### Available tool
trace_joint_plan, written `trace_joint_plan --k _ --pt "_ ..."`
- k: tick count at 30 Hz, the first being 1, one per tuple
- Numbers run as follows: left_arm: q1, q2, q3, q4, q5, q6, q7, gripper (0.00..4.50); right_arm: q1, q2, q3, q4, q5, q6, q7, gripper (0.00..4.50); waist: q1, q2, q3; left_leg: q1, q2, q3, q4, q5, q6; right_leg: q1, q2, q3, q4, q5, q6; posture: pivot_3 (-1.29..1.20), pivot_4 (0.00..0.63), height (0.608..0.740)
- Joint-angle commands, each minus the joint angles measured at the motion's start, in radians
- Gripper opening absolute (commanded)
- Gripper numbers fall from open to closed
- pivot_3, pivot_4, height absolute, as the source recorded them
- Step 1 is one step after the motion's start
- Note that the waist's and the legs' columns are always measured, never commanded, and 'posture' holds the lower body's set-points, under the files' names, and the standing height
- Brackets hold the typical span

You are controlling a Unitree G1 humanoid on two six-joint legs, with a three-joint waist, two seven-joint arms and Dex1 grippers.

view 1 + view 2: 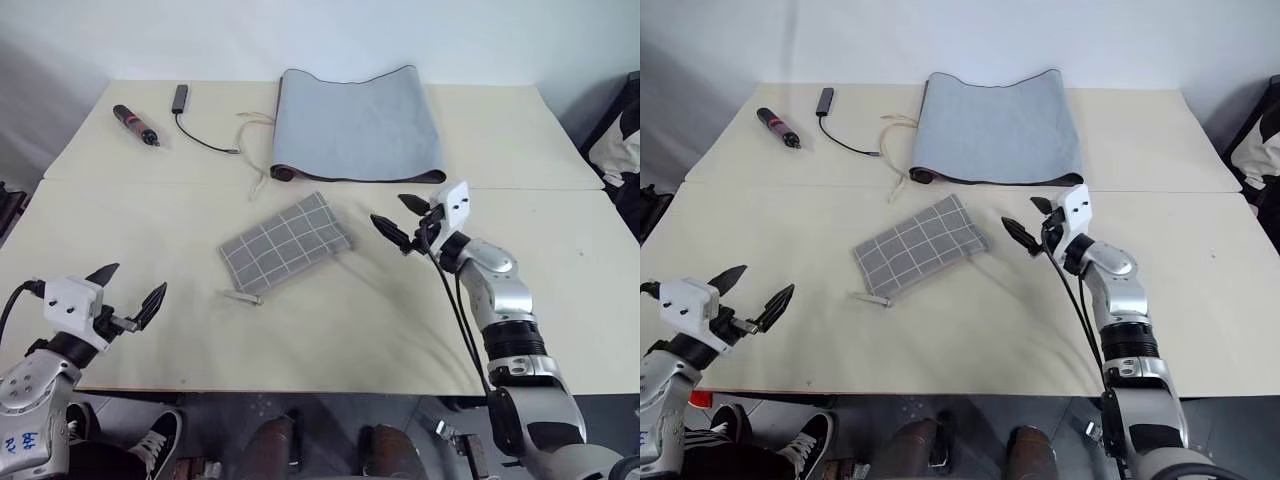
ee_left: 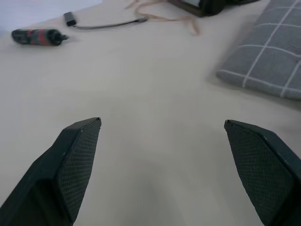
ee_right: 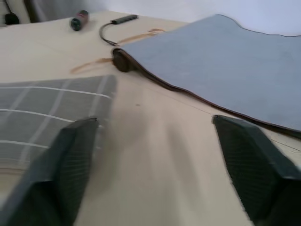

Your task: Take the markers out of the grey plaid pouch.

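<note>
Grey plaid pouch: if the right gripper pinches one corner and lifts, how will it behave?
The grey plaid pouch lies flat and looks like soft fabric, so it will probably sag. It seems light and may slide on the smooth table before the right gripper, now open beside it, gets hold.

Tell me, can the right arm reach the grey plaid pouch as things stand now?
Probably yes: the right tool hovers open just beside the grey plaid pouch, with only bare table between them.

My view takes in 2 pale cream benches (image 1: 330,330) pushed together, a seam between them, under even light, against a plain white wall (image 1: 300,35).
</note>
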Motion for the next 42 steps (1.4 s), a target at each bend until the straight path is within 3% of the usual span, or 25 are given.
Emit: trace_joint_plan --k 1,4,8,9,18,23,33,36,42 --pt "-0.080 0.029 -0.058 0.071 0.068 -0.089 -0.010 4.50 -0.010 0.089 0.058 -0.055 -0.014 -0.027 -0.037 2.56 0.001 0.000 0.000 0.000 0.000 0.000 0.000 0.000 0.000 0.000 0.000 0.000 0.001 0.000 0.000 0.00 0.150 0.740" --pt "-0.144 0.044 -0.095 0.148 0.130 -0.174 0.000 4.50 -0.027 0.145 0.088 -0.015 -0.057 -0.059 -0.078 1.51 0.000 -0.001 -0.001 0.000 0.001 0.002 0.000 0.000 -0.001 -0.006 0.000 0.001 0.008 0.000 0.000 0.00 0.150 0.740" --pt "-0.233 0.067 -0.167 0.263 0.217 -0.307 0.000 4.50 -0.123 0.208 0.125 0.165 -0.174 -0.158 -0.242 0.12 -0.004 -0.001 -0.001 0.000 0.001 0.008 -0.001 0.001 0.000 -0.011 -0.001 0.004 0.011 0.000 0.000 0.00 0.150 0.740" --pt "-0.241 0.071 -0.175 0.280 0.225 -0.327 -0.003 4.50 -0.137 0.213 0.129 0.196 -0.190 -0.177 -0.263 0.06 -0.006 -0.001 -0.001 0.000 0.002 0.008 -0.001 0.002 0.000 -0.011 -0.001 0.005 0.011 0.000 0.000 0.00 0.150 0.740" --pt "-0.287 0.142 -0.286 0.437 0.384 -0.609 0.027 4.50 -0.218 0.239 0.195 0.429 -0.317 -0.241 -0.342 0.06 -0.024 -0.002 -0.001 0.000 0.008 0.010 -0.002 0.002 -0.001 -0.014 0.008 0.016 0.012 0.001 -0.002 0.00 0.150 0.740" --pt "-0.360 0.159 -0.384 0.529 0.534 -0.738 0.086 4.50 -0.221 0.234 0.191 0.444 -0.317 -0.230 -0.324 0.06 -0.021 -0.002 -0.001 0.001 0.010 0.011 -0.002 0.002 -0.002 -0.014 0.011 0.022 0.012 0.001 -0.002 0.00 0.150 0.740" --pt "-0.495 0.125 -0.522 0.655 0.600 -0.816 0.104 4.50 -0.200 0.227 0.182 0.397 -0.302 -0.218 -0.302 0.06 -0.019 -0.002 -0.001 0.001 0.009 0.012 -0.001 0.002 -0.002 -0.014 0.011 0.023 0.013 0.001 -0.002 0.00 0.150 0.740" --pt "-0.511 0.119 -0.535 0.668 0.595 -0.820 0.111 3.90 -0.192 0.226 0.184 0.384 -0.303 -0.215 -0.300 0.00 -0.019 -0.002 -0.001 0.001 0.009 0.012 -0.001 0.002 -0.002 -0.014 0.011 0.023 0.013 0.001 -0.002 0.00 0.150 0.740" --pt "-0.519 0.120 -0.568 0.678 0.576 -0.835 0.087 2.01 -0.179 0.225 0.178 0.358 -0.294 -0.202 -0.288 0.00 -0.020 -0.002 -0.001 0.001 0.010 0.012 -0.001 0.002 -0.002 -0.014 0.011 0.023 0.013 0.001 -0.002 0.00 0.150 0.740"
